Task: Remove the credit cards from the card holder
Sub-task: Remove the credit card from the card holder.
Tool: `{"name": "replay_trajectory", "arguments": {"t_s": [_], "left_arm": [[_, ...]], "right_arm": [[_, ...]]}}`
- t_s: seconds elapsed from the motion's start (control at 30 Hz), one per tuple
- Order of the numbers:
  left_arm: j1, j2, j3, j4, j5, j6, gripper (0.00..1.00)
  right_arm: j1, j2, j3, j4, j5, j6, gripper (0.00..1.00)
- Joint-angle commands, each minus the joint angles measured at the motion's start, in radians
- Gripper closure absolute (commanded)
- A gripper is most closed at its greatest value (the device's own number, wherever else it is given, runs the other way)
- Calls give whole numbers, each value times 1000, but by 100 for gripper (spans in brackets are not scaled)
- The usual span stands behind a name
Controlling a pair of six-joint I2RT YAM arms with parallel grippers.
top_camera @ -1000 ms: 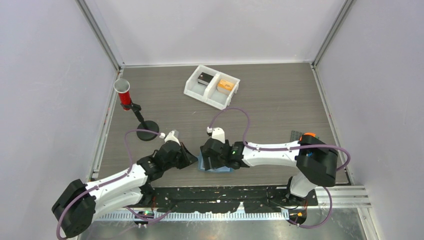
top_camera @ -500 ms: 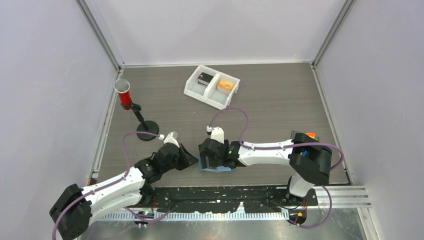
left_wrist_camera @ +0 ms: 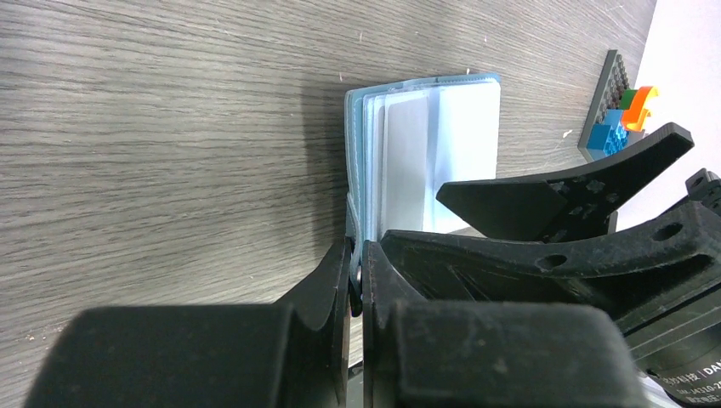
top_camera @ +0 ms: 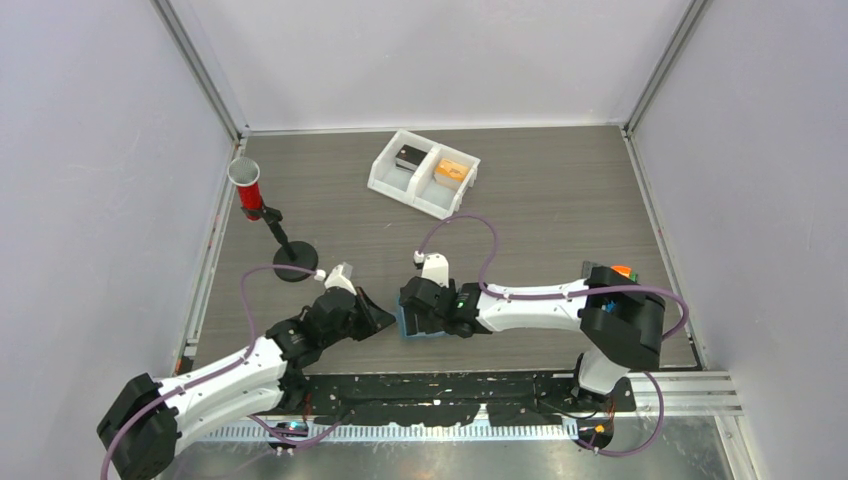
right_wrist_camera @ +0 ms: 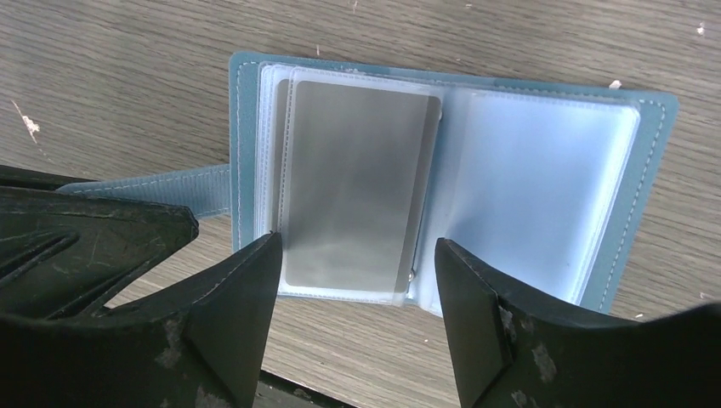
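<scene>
- One holder (right_wrist_camera: 544, 170) lies open on the table (top_camera: 560, 200), near its front edge, between your two grippers.
- One grey card (right_wrist_camera: 357, 153) shows, tucked in the left-hand sleeve. You cannot tell whether more cards sit in the sleeves stacked behind it.
- Your right gripper (right_wrist_camera: 357, 246) hangs just above the holder with its jaws spread, one finger at each side of the card, gripping nothing.
- Your left gripper (left_wrist_camera: 357, 251) is clenched on the holder's one strap (right_wrist_camera: 161, 189), which juts from the left cover.
- Well behind, one white tray (top_camera: 405, 197) has two compartments, with a dark item in one and an orange item in the other.
- One red-topped stand (top_camera: 270, 215) rises at the left, and one cluster of coloured blocks (left_wrist_camera: 625, 115) sits at the right edge.
</scene>
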Motion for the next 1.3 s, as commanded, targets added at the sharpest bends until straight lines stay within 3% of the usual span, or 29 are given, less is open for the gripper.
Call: {"name": "replay_trajectory", "arguments": {"t_s": [0.0,0.33,0.53,0.97,1.27], "left_arm": [[-4,-5,3,13,-30,3,100],[-4,30,7,34,-16,7,100],[-7,20,-3,52,-11,0,100],[-11,2,-8,44,-11,3,100],[-12,5,-3,44,-8,9,100]], "right_arm": [[4,-54,-4,-32,67,9,28],[4,-102,-12,-56,104,-25,32],[4,-121,-20,57,-8,-70,25],[-9,-5,15,60,-25,-65,29],[-14,15,-15,114,-72,-58,26]]}}
